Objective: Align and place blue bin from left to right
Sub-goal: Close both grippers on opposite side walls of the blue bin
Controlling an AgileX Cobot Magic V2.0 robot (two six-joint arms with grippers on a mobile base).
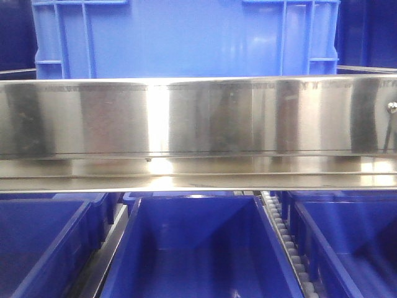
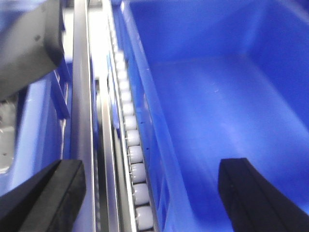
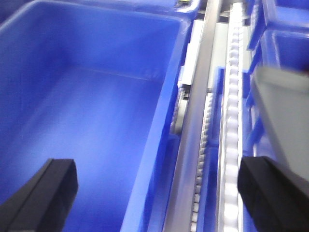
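Note:
The blue bin (image 1: 186,37), a light ribbed crate, stands on the upper shelf behind a steel rail; only the front view shows it. Neither gripper appears in that view. In the left wrist view my left gripper (image 2: 149,198) is open, its black fingers (image 2: 46,195) spread either side of the left wall of a darker smooth-walled bin (image 2: 227,96), with nothing held. In the right wrist view my right gripper (image 3: 157,198) is open too, spanning the right wall of a dark bin (image 3: 87,111) and the track beside it.
A wide stainless steel rail (image 1: 198,118) crosses the front view. Below it sit three dark blue bins, the middle one (image 1: 198,248) flanked by a white roller track (image 1: 286,245). Roller tracks (image 2: 130,140) (image 3: 231,121) and metal rails run beside the bin walls.

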